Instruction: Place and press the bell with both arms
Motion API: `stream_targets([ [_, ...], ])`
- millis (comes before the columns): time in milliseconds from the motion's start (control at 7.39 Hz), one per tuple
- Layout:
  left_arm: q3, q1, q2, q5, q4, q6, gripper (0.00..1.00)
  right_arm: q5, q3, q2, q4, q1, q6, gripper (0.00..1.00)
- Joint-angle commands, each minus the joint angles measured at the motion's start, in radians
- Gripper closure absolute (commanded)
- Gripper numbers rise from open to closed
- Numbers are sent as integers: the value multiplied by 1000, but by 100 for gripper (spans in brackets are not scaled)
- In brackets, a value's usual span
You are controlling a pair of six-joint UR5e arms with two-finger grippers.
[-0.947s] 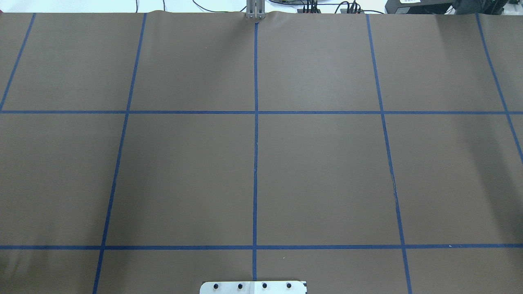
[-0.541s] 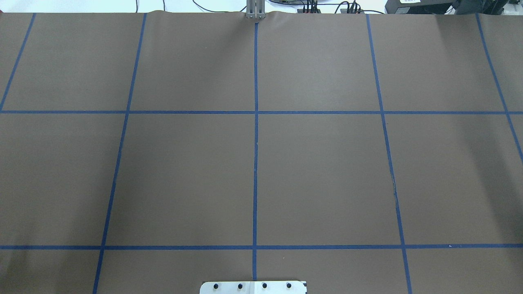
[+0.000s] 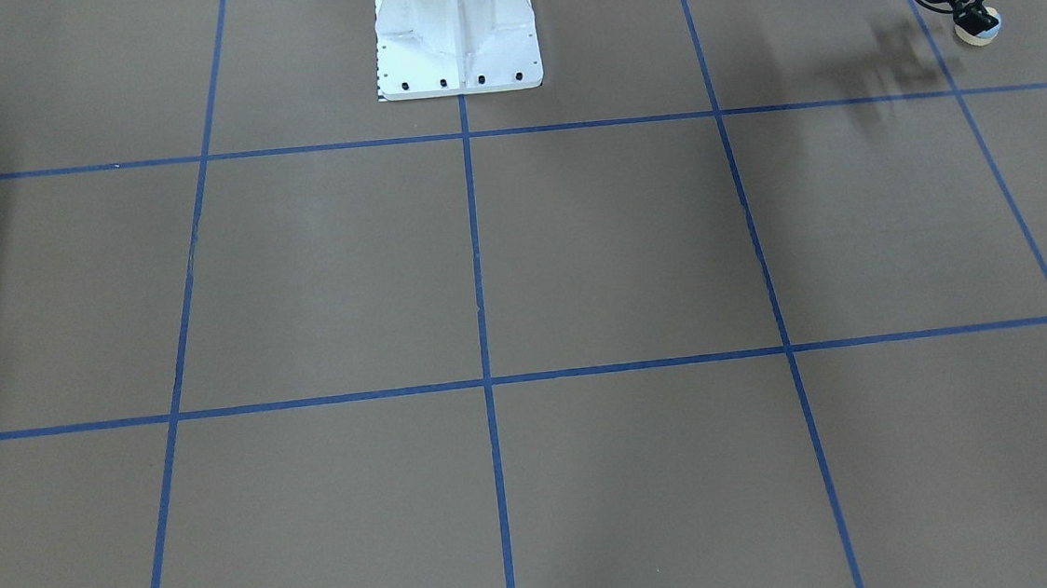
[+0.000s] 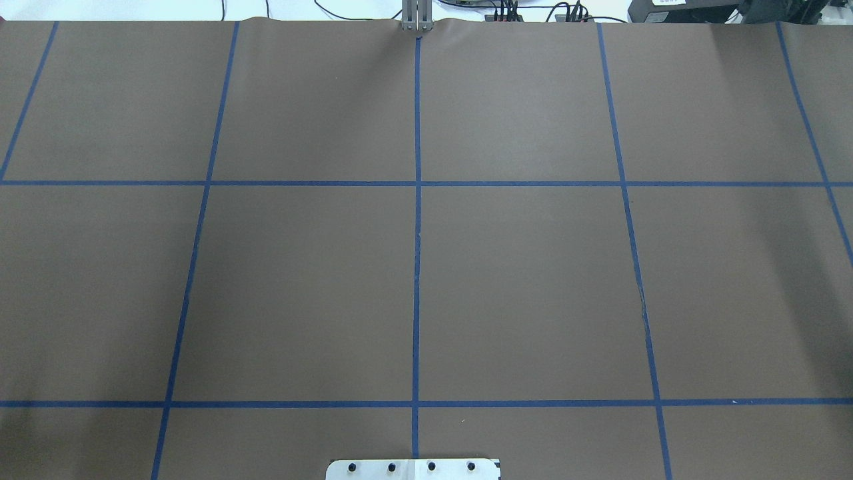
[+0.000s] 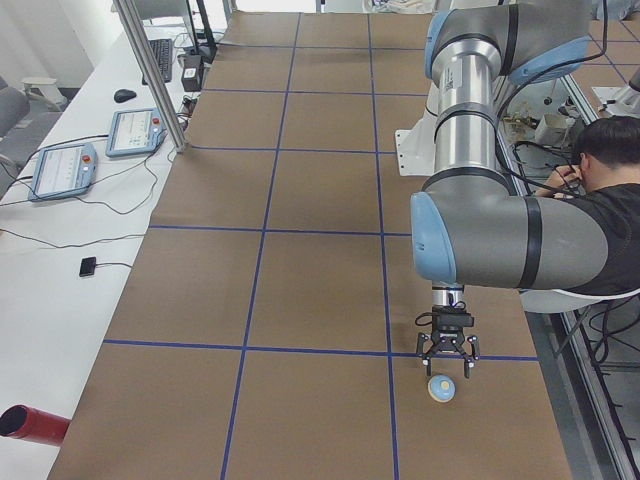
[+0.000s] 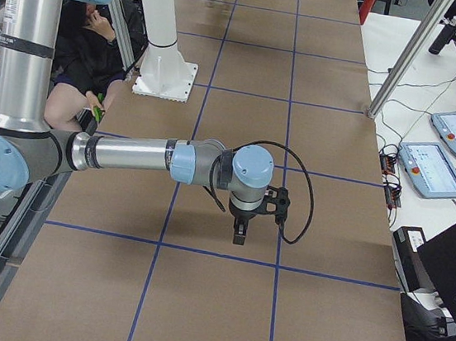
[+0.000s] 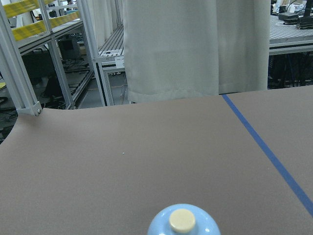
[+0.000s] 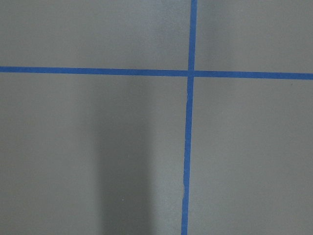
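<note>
Left claw [image 5: 447,366] hangs with its two black fingers spread wide apart, gripping nothing, pointed at a low slant toward the bench [image 5: 320,280]. Just under it, and apart from it as seen from the left end, the bell [image 5: 442,388] stands upright on the brown cover: light-blue dome, cream button on top, cream rim at the base. It sits near the corner where the bench's left end meets the robot-side edge, close to a blue tape line [image 5: 300,350]. The left wrist camera catches the dome and button at the bottom middle of its picture, with no finger showing. The left arm [image 5: 500,235] reaches out from the white pedestal [image 3: 456,28], bolted at the middle of the robot-side edge.

The right claw [image 6: 239,237] points down above the cover toward the bench's right end, about midway between the robot-side edge and the operators' edge. It shows only from the right end, and its fingers are parted. Its wrist camera looks down on a crossing of tape lines. The right arm [image 6: 130,155] stretches out level over the bench.

A person in black [image 5: 600,190] sits off the robot-side edge, and two teach pendants [image 5: 62,170] lie on the white table past the operators' edge
</note>
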Motion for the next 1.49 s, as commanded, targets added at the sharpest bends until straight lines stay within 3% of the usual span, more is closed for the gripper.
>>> stream_targets([
  [0,29,0,-4,2,-8,-1,0,0,-4,0,0,0,0,0],
  [271,84,5,-10,2,-72,-6,0,-2,-6,1,0,0,0,0],
  [1353,112,8,-38,3,-74,-14,0,-2,-7,3,-2,0,-2,0],
])
